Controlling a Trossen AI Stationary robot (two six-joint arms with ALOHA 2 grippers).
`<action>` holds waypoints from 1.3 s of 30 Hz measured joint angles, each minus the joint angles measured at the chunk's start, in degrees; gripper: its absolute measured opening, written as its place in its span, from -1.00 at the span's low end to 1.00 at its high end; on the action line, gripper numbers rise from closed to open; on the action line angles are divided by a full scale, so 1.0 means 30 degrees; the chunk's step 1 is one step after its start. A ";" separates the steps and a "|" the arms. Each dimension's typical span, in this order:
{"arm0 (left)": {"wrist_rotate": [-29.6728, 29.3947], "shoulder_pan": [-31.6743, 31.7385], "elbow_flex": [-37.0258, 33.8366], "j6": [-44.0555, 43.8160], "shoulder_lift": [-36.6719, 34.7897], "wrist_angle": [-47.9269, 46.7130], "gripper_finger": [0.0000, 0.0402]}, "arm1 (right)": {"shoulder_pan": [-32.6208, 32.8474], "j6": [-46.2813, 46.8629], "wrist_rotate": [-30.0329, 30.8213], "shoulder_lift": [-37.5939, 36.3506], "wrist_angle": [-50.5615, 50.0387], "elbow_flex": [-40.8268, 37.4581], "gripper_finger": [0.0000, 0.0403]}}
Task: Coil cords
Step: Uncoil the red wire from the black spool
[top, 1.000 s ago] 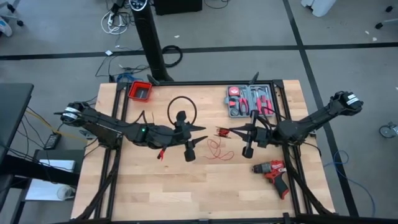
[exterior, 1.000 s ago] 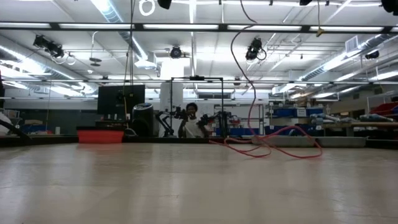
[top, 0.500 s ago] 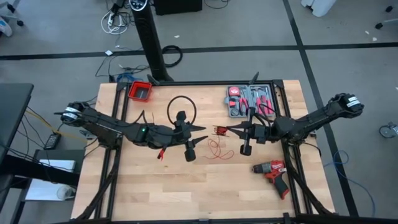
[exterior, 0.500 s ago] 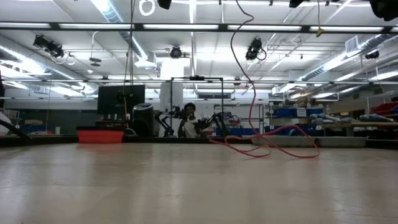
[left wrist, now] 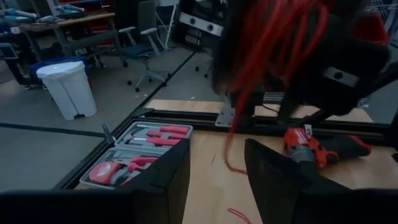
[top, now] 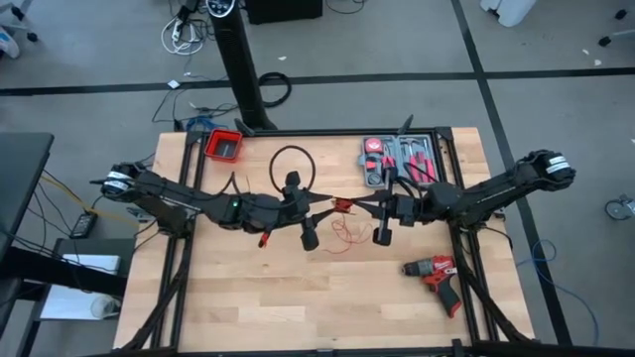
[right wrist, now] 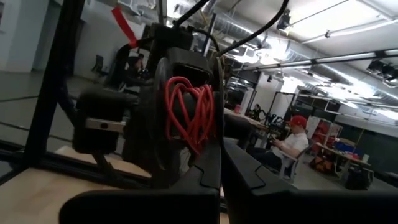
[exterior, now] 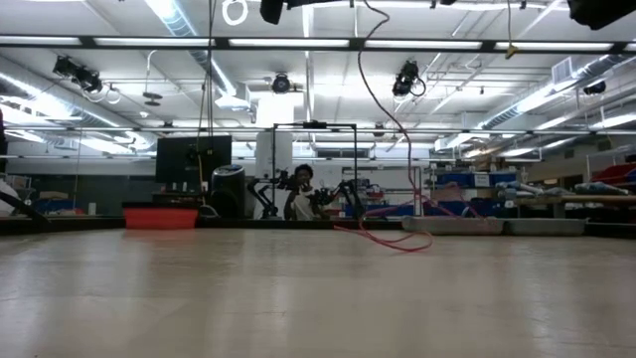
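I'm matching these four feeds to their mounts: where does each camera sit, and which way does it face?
High view: overhead, straight down on the table, both arms, drill.
Low view: table-top height, facing the room; red cord hangs in.
Left wrist view: behind the left end effector, facing the tool tray.
Right wrist view: behind the shut right end effector, facing the cord coils.
Shared: the red cord shows in all four.

I'm seeing red cord on pale wood table; red-black drill; red bin; grey toolcase.
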 joint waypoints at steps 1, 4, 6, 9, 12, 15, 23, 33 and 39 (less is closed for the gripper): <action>0.0007 -0.0006 0.0000 0.0000 0.0000 0.0018 -0.22 | -0.0059 0.0010 -0.0141 0.0082 0.0002 0.0097 -1.00; 0.0007 -0.0058 0.0000 0.0000 0.0000 0.0186 -0.22 | -0.0097 0.0017 -0.0371 0.0106 -0.0037 0.0132 -1.00; 0.0007 -0.0058 0.0000 0.0007 -0.0001 0.0459 -0.22 | -0.0196 0.0098 -0.0433 0.0106 -0.0020 0.0132 -1.00; 0.0007 -0.0066 0.0007 0.0007 -0.0007 0.0772 -0.22 | -0.0243 0.0447 -0.0405 0.0106 -0.0033 0.0132 -1.00; 0.0007 -0.0066 0.0007 0.0015 -0.0007 0.0793 -0.22 | -0.0235 0.0723 -0.0579 0.0105 -0.0210 0.0132 -1.00; 0.0007 -0.0066 0.0007 0.0022 -0.0007 0.0867 -0.22 | -0.0235 0.0973 -0.0617 0.0098 -0.0153 0.0132 -1.00; 0.0007 -0.0066 0.0007 0.0042 -0.0007 0.0818 -0.22 | -0.0279 0.1314 -0.0754 0.0100 -0.0041 0.0132 -1.00; 0.0874 -0.0073 0.0007 0.0044 -0.0007 0.0814 -0.22 | -0.0374 0.2461 -0.0747 0.0098 0.0131 0.0132 -1.00; 0.0874 -0.0066 0.0007 0.0044 -0.0007 0.0809 -0.22 | -0.0374 0.2545 -0.0747 0.0098 0.0131 0.0127 -1.00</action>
